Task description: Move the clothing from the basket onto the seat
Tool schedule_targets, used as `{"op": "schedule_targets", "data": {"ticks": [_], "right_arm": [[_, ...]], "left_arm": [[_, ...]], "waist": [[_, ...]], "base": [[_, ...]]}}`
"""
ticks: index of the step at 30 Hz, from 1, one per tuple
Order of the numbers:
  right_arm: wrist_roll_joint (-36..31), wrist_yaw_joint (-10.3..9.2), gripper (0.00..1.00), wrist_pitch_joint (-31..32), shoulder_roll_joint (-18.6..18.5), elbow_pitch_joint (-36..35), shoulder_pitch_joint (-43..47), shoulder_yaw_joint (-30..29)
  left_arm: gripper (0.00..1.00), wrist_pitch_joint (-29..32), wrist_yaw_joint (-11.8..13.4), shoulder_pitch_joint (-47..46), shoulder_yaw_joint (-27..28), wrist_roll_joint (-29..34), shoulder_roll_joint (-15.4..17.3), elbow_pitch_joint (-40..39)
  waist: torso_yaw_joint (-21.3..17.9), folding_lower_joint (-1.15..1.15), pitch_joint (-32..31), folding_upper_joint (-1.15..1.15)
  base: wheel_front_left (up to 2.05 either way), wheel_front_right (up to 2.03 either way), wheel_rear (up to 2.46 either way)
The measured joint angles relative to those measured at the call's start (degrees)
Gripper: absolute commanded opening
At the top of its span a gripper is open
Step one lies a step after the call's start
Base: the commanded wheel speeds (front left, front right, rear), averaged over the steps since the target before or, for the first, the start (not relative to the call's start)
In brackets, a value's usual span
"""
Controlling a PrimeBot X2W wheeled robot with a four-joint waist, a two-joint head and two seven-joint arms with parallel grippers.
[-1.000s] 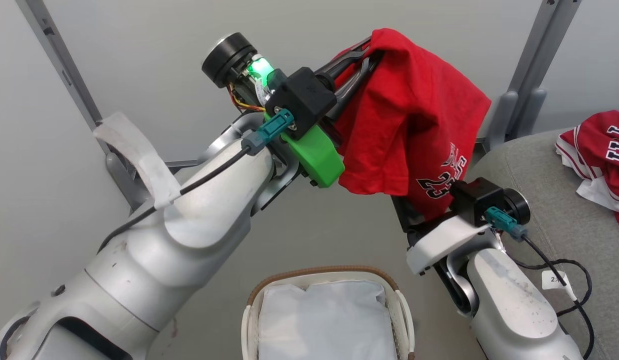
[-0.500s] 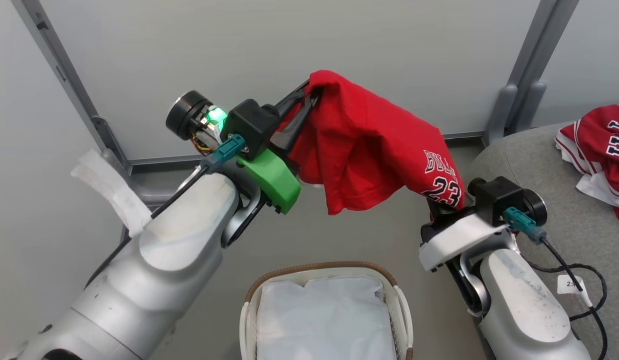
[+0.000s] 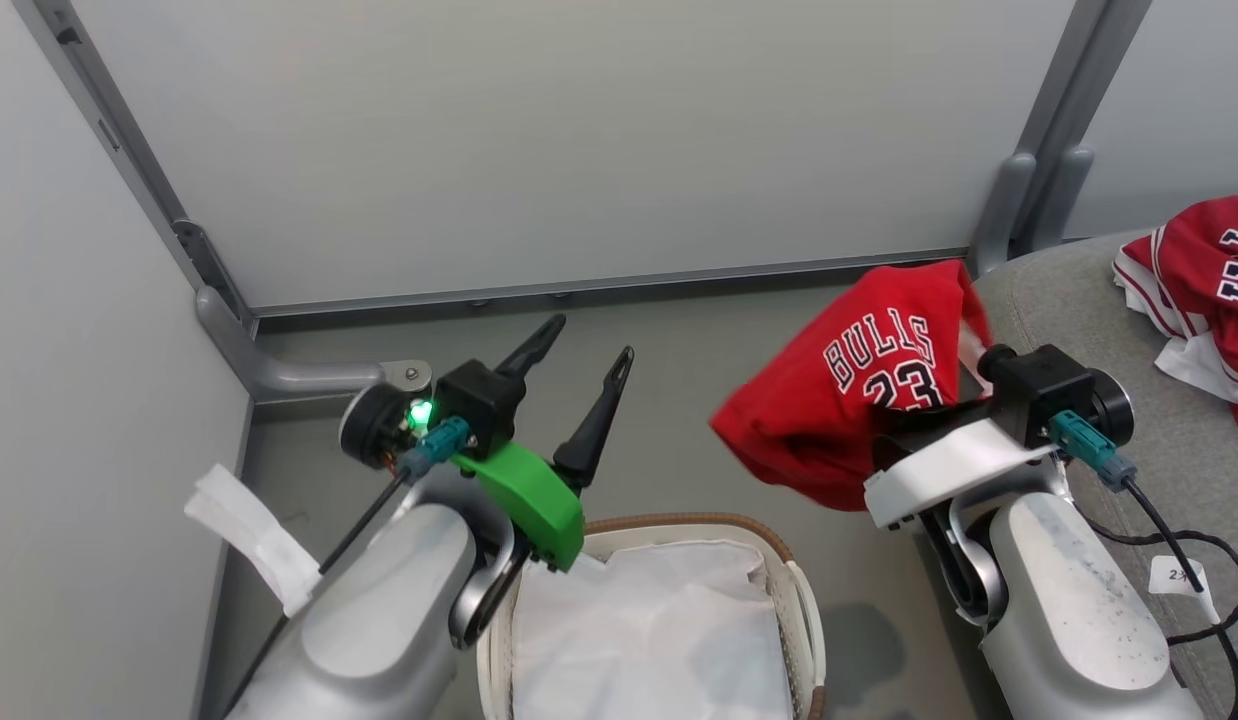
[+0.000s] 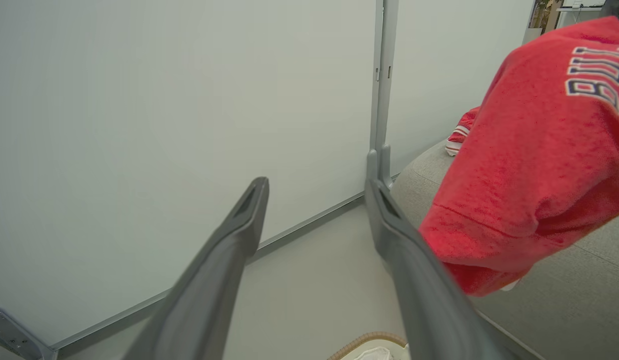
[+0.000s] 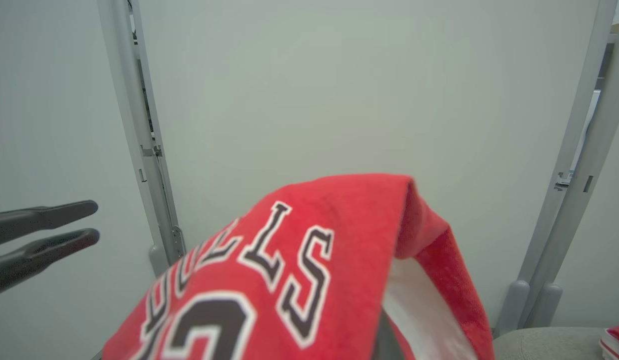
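My left claw (image 3: 593, 336) is spread open and empty by the far-left rim of the basket (image 3: 679, 523). The BULLS 23 garment (image 3: 839, 440) drapes over my right claw (image 3: 904, 437), whose fingers are shut on it. It hangs at the left edge of the seat (image 3: 1079, 330); the striped garment (image 3: 1199, 290) lies farther right on the seat.

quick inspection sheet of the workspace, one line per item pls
surface: grey woven sofa cushion at right; grey floor beside it.
job's things: red "BULLS 23" garment draped over the right tool; red garment with striped trim lying on the cushion; oval white basket with brown rim holds a white liner.
clutter: nothing seen.
grippers: left tool open, empty; right tool under the garment, shut on it.
cables: black cable with teal plug loops from the right wrist over the cushion.
surroundings: pale wall panels, grey metal posts.
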Motion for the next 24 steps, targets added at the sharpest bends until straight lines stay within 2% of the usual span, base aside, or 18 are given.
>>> {"op": "schedule_targets", "data": {"ticks": [11, 24], "right_arm": [[-1.97, 0.0, 0.0, 0.0, 0.0, -0.89, 2.43, -3.26], [-4.48, 0.0, 0.0, 0.0, 0.01, -1.03, 2.81, -7.67]], "left_arm": [[1.0, -0.09, -1.27, 12.83, 4.88, 3.7, -3.97, -1.3], [1.0, -0.1, -1.77, 16.14, 6.64, 7.3, -5.99, -4.42]], "waist": [[-0.07, 0.0, 0.71, 0.0], [-2.91, 0.0, 1.51, 0.0]], "base": [[0.0, 0.0, 0.0], [0.0, 0.0, 0.0]]}}
